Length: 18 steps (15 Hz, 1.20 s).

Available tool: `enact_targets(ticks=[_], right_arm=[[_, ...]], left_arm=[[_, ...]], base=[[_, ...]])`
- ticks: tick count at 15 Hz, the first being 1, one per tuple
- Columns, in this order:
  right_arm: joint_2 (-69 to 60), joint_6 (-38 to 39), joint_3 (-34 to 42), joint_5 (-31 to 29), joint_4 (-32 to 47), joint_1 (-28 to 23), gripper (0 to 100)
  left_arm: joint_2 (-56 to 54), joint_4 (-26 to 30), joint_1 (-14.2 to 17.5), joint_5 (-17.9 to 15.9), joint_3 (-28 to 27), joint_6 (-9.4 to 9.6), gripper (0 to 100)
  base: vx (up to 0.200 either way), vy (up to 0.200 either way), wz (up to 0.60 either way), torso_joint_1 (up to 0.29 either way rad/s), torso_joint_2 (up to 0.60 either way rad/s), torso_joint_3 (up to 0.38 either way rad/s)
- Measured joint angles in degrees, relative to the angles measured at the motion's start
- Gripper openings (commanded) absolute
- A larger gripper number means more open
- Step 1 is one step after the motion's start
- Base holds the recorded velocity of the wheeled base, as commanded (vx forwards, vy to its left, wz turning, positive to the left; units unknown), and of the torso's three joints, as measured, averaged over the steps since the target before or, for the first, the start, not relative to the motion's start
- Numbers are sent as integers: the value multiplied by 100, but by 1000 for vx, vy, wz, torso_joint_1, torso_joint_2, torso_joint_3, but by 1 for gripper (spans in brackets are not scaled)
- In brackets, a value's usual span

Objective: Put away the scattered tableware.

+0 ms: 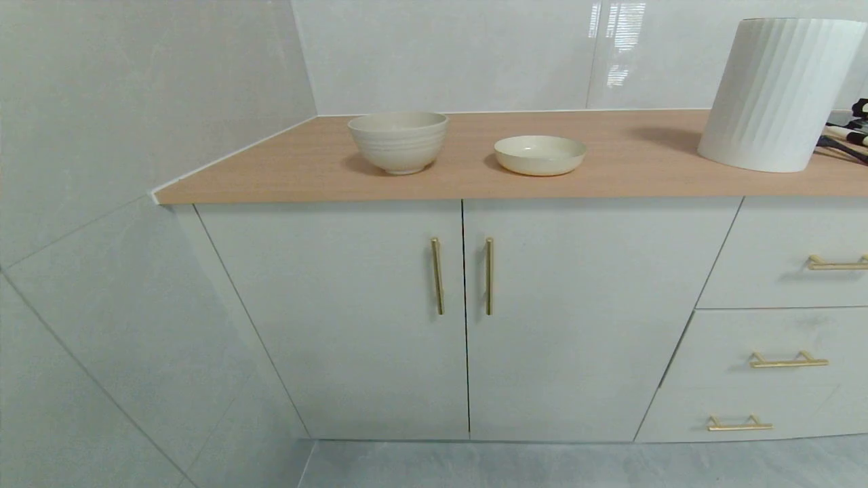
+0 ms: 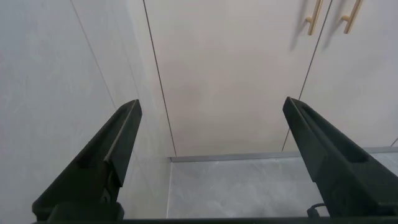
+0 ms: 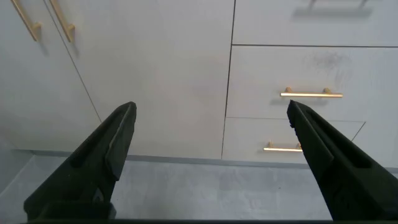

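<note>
Left gripper [image 2: 211, 104] spread; bowl [image 1: 398, 141] on counter [image 1: 291, 169]

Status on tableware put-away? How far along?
Done: nothing yet. The bowl and the shallow dish sit on the countertop, and the cabinet doors are shut. In hand: nothing; left gripper and right gripper are low before the cabinet, jaws open and empty. Left: likely open storage, then move both pieces.

my left gripper [image 2: 211, 155] hangs low in front of the cabinet [image 2: 230, 81], facing the outer edge of its left door, fingers [image 2: 118, 149] spread wide apart. my right gripper [image 3: 214, 155] hangs low before the same cabinet, where its right door meets the drawers, fingers [image 3: 320, 149] equally wide.
</note>
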State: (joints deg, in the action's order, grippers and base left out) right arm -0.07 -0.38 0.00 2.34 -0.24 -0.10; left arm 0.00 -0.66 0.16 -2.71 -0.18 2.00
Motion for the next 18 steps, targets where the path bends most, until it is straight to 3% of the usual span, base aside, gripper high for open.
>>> enact_targets(ticks=[3, 6, 11, 14, 18], right_arm=[[10, -41, -46, 69, 6, 5, 100], [462, 24, -746, 430, 22, 69, 100], [2675, 78, -2022, 1760, -5, 216, 100], [4447, 319, -3062, 2076, -88, 738, 100], [6782, 735, -4602, 1999, -210, 1853, 100]], left_arm=[[0, -2, 0, -2, 0, 0, 100], [0, -2, 0, 0, 0, 2, 100], [0, 0, 0, -2, 0, 2, 100], [0, 0, 0, -2, 0, 0, 100], [0, -2, 0, -2, 0, 2, 100]], base=[[0, 0, 0, 0, 0, 0], [0, 0, 0, 0, 0, 0], [0, 0, 0, 0, 0, 0], [0, 0, 0, 0, 0, 0], [0, 0, 0, 0, 0, 0]])
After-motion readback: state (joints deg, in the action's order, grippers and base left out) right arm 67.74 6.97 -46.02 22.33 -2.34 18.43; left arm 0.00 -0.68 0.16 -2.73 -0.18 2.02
